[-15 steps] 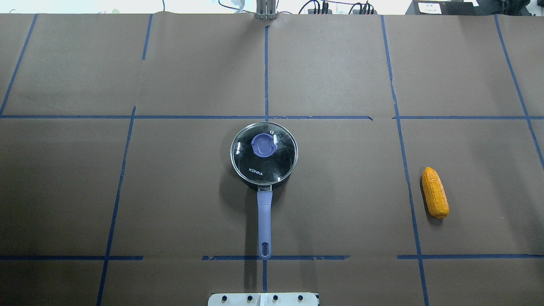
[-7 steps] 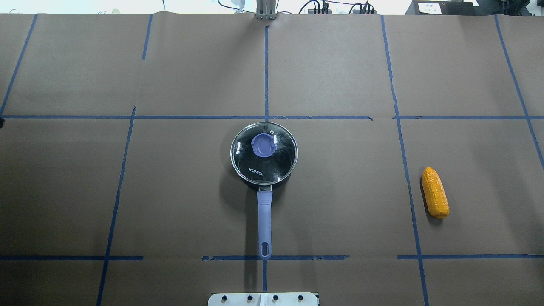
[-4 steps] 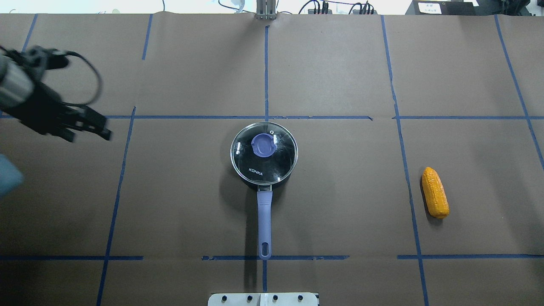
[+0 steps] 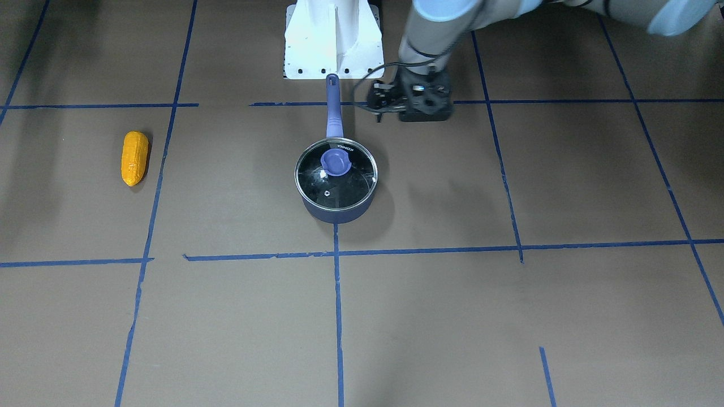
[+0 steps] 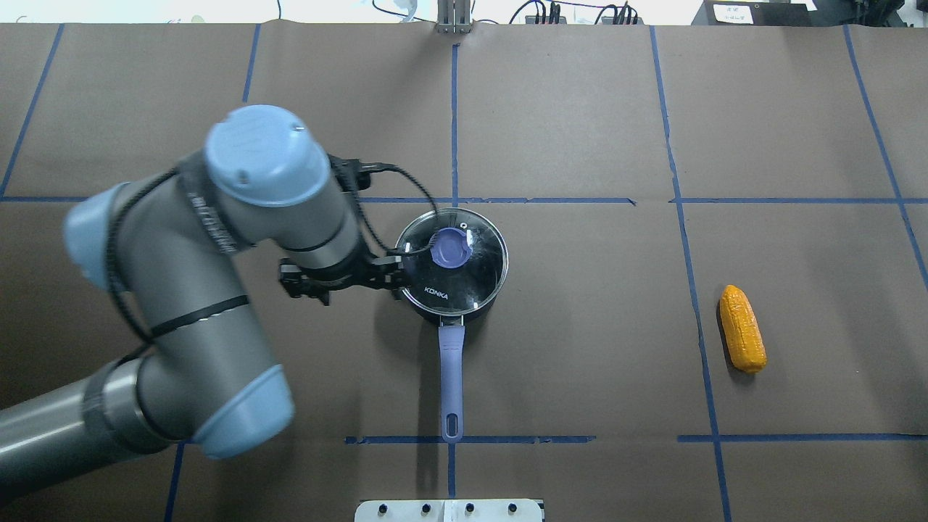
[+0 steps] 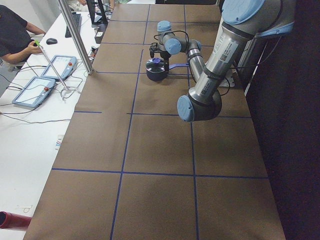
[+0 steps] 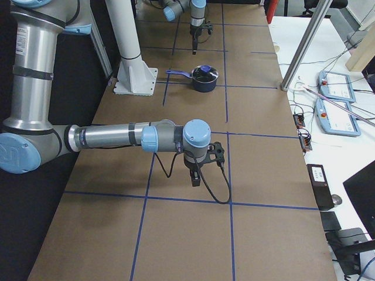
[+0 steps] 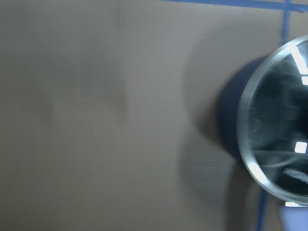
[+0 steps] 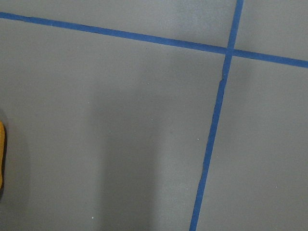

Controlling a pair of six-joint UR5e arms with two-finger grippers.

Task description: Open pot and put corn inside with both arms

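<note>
The pot sits with its lid on, the corn well apart from it, the left gripper near it, and the right gripper, seen only from the right-end view, far from it; both are empty and the left one is open, but I cannot tell whether the right one is open or closed.

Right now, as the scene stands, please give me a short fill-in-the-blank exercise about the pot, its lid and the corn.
1. The glass lid sits ___ the pot.
2. The corn lies on the table, on the robot's ___ side of the pot.
3. The pot's handle points ___ the base of the robot.
4. In the overhead view only the ___ arm shows.
Missing words: on; right; toward; left.
</note>
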